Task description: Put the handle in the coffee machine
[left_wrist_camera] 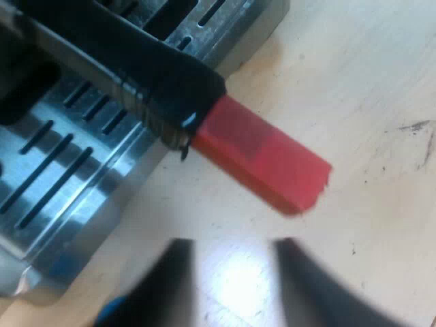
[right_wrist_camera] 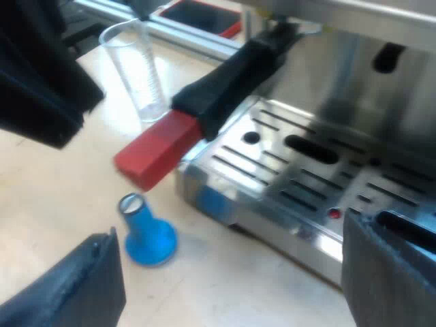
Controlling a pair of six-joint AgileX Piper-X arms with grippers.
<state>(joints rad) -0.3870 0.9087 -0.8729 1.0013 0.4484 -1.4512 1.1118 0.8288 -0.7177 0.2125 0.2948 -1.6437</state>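
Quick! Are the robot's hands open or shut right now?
Left gripper: open, holding nothing, by the handle's red end.
Right gripper: open, holding nothing.

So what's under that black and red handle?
The machine's slotted metal tray sits under the dark handle; the table is under its red end. Whatever lies right beneath is covered.

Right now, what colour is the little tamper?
The tamper is blue, seen best in the right wrist view.

holder (right_wrist_camera: pixel 272 41) sat at espresso machine's (right_wrist_camera: pixel 381 61) front, handle (right_wrist_camera: pixel 218 88) sticking out past drip tray (right_wrist_camera: pixel 293 177) over table (right_wrist_camera: pixel 48 197); measuring glass (right_wrist_camera: pixel 136 75) and tamper (right_wrist_camera: pixel 146 235) stood on table near its end.
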